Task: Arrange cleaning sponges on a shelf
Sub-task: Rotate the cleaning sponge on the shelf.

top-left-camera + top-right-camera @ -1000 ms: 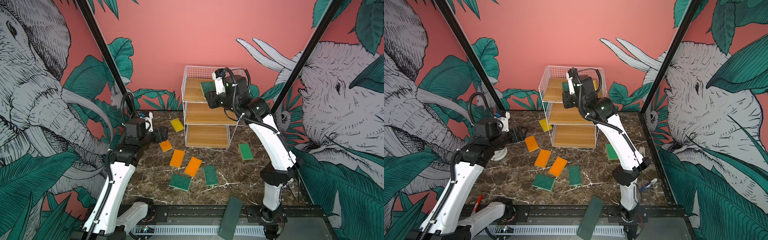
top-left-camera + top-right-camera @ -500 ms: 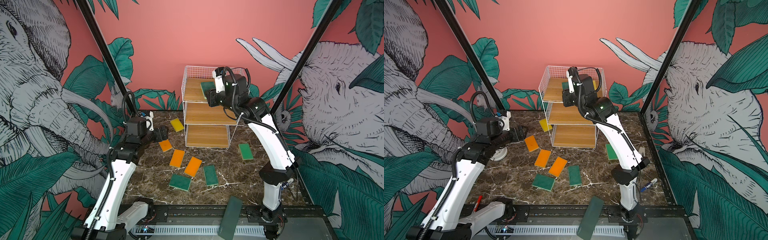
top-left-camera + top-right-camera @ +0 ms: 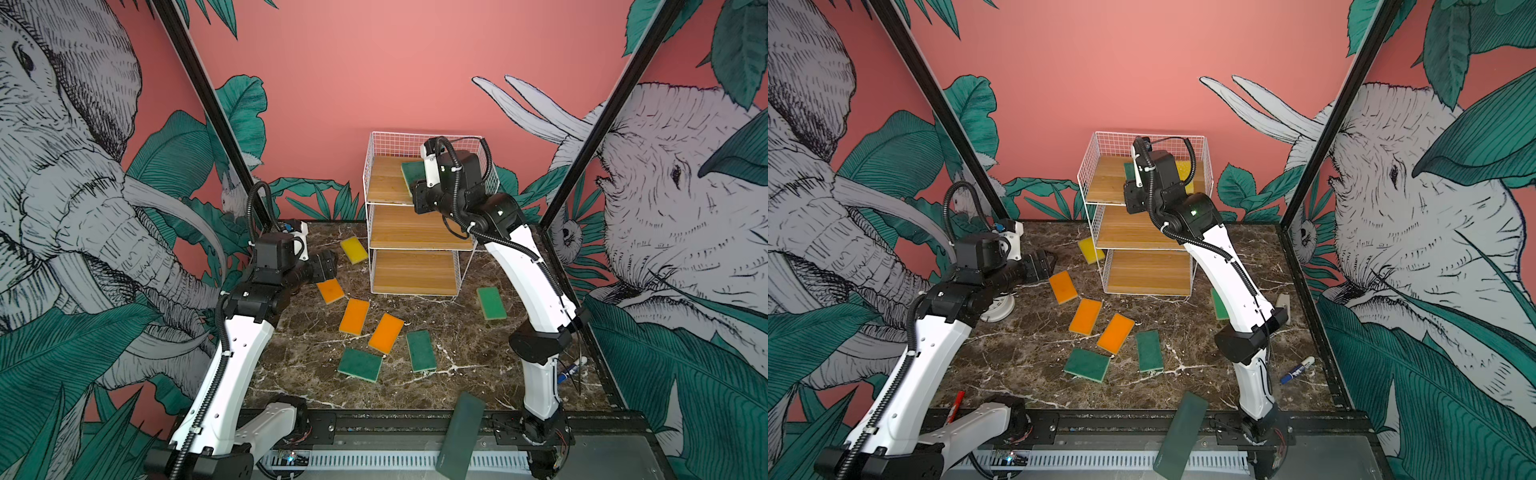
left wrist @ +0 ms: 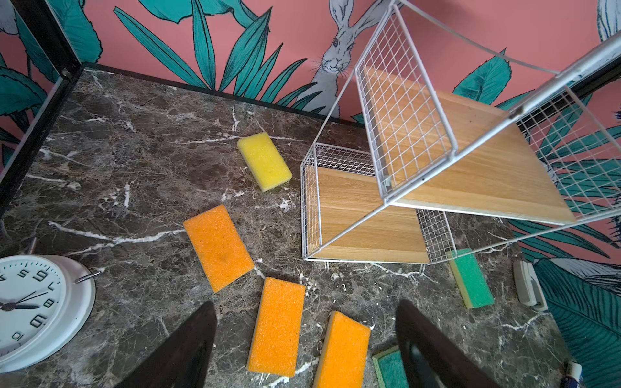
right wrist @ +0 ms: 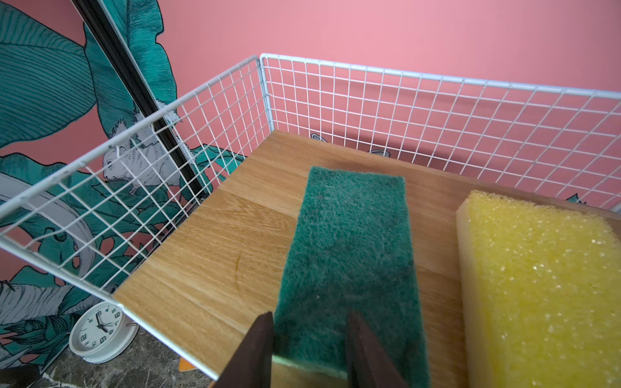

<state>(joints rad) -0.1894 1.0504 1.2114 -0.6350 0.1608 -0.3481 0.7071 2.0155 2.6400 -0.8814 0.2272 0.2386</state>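
Right wrist view: green rectangular foam sponge (image 5: 349,242), dark scouring face up, lies on the top board of the white wire-grid shelf with three light wooden boards (image 5: 218,255). A yellow foam sponge (image 5: 537,285) sits just beside it, with a strip of bare board between them. Right gripper (image 5: 309,314): fingers narrow, at the green sponge's near end, not gripping it. In both top views, on the brown marble tabletop (image 3: 457,332), in front and left of the shelf: second yellow sponge (image 3: 354,250), three orange sponges (image 3: 354,316), two green sponges (image 3: 360,365). A third green sponge (image 3: 491,303) lies to the right. Left gripper (image 4: 305,304) hovers over the orange ones, fingers wide, empty. White round clock (image 4: 33,302): black dial numerals legible. Blue marker (image 3: 1298,370): label too small to read.
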